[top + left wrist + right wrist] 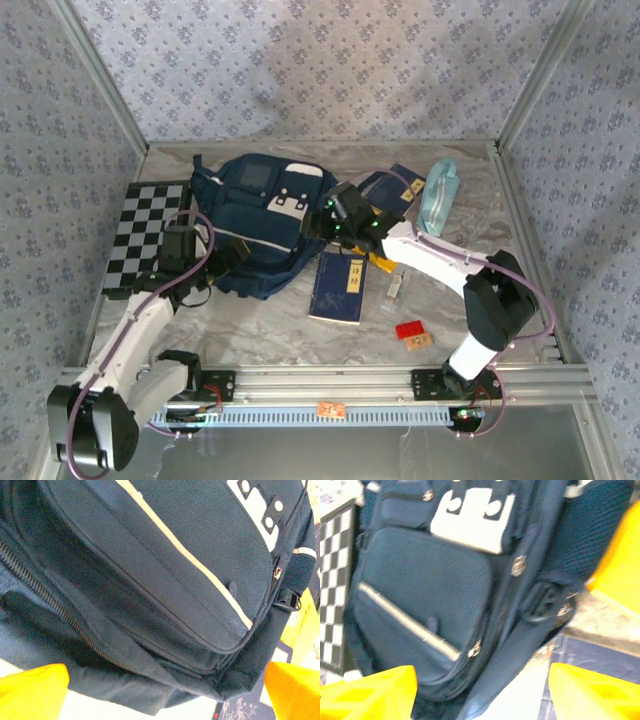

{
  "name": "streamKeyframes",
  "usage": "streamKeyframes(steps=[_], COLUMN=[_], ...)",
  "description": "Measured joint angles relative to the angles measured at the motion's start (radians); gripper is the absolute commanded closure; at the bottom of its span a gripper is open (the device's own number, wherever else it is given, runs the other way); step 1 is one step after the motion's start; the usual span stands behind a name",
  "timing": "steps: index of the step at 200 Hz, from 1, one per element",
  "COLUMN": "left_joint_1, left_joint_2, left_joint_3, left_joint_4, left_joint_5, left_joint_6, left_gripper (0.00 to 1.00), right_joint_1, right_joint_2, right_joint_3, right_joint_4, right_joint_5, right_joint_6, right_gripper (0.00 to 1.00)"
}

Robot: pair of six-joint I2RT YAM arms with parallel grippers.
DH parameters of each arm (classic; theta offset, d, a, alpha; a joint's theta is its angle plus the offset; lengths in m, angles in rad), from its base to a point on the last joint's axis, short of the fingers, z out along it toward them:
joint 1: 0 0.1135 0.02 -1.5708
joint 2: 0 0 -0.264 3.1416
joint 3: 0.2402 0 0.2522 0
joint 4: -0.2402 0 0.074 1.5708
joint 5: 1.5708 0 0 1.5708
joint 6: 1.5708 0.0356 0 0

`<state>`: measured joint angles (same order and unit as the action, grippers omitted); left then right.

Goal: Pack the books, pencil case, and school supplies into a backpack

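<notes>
The navy backpack lies flat at mid-table, white patches up. My left gripper is at its near-left edge, open, with the zippered side between the wide-apart yellow fingers. At the bag's right edge my right gripper is open too, with the front pocket and a dark strap between its fingers. One navy book lies just right of the bag and another sits behind my right arm. The yellow book pokes out under that arm. The teal pencil case lies far right. A small clear item rests beside the near book.
A black-and-white checkered board lies left of the bag, under my left arm. A small red piece and an orange one sit near the front right. Patterned walls and metal posts enclose the table.
</notes>
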<state>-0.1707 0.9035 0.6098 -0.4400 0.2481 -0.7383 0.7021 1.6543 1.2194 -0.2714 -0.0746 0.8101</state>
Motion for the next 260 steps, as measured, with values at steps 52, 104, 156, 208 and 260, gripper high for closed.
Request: streamKeyframes(steps=[52, 104, 156, 208, 260], left_joint_1=[-0.168, -0.205, -0.209, -0.192, -0.101], left_joint_2=[-0.056, 0.100, 0.179, 0.238, 0.333], left_joint_3=[-0.095, -0.136, -0.136, -0.131, -0.013], left_joint_4=[0.018, 0.163, 0.278, 0.348, 0.389], left_joint_5=[-0.005, -0.013, -0.043, -0.090, -0.089], left_joint_6=[-0.138, -0.199, -0.190, -0.175, -0.092], left_gripper=[0.00, 0.00, 0.00, 0.00, 0.00], right_joint_1=[-0.091, -0.100, -0.122, -0.124, -0.114], right_joint_2=[0.184, 0.343, 0.377, 0.299, 0.087], right_joint_3=[0.048, 0.182, 0.241, 0.169, 0.027], right_joint_4=[-0.033, -0.024, 0.000, 0.064, 0.108], right_joint_5=[-0.065, -0.111, -0.117, -0.130, -0.111], right_joint_6=[-0.045, -0.075, -0.140, -0.146, -0.085], right_gripper=[0.24, 0.42, 0.83, 0.94, 0.91])
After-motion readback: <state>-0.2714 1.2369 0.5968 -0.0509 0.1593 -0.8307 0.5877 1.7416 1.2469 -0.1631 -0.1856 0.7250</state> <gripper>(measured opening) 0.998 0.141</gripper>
